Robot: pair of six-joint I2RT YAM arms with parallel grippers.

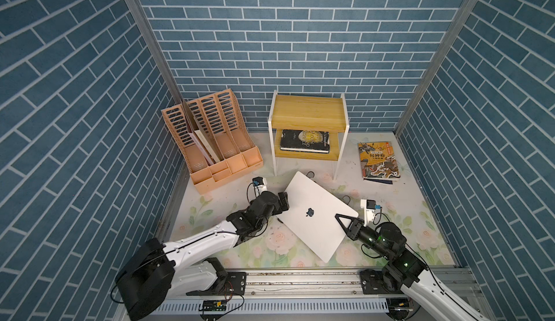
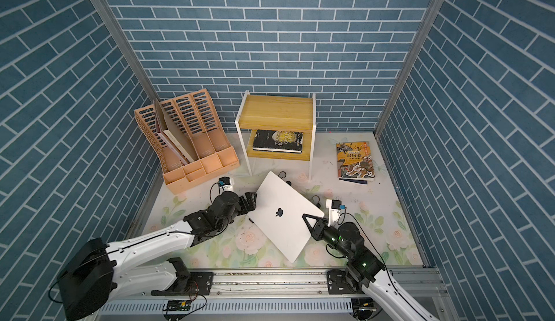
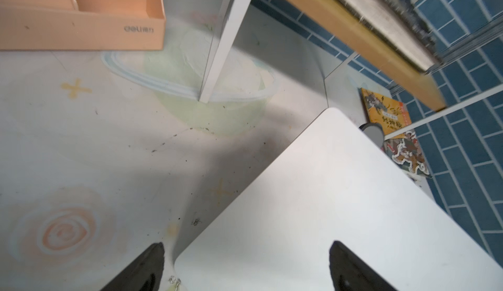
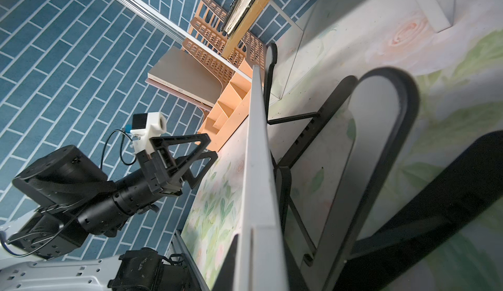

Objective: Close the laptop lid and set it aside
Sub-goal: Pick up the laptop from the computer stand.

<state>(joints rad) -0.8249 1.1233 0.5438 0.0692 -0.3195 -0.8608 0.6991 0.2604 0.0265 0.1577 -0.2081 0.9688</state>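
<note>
The silver-white laptop (image 1: 318, 229) (image 2: 285, 229) lies slanted mid-table on a black folding stand (image 4: 321, 129). The laptop lid (image 1: 310, 202), apple logo up, is down flat on the base; only a thin seam shows along the laptop's edge (image 4: 255, 167). My right gripper (image 1: 341, 219) (image 2: 307, 218) (image 4: 258, 248) is shut on the laptop's right edge, one finger on the lid, the other hidden beneath. My left gripper (image 1: 283, 202) (image 2: 250, 201) (image 3: 247, 244) stands open at the laptop's (image 3: 326, 194) left edge, with one finger over the mat and one over the lid.
A peach file organizer (image 1: 216, 154) stands at the back left. A small wooden shelf (image 1: 309, 115) behind the laptop holds a dark book (image 1: 304, 141). A colourful book (image 1: 378, 160) lies at the back right. Blue brick walls close three sides.
</note>
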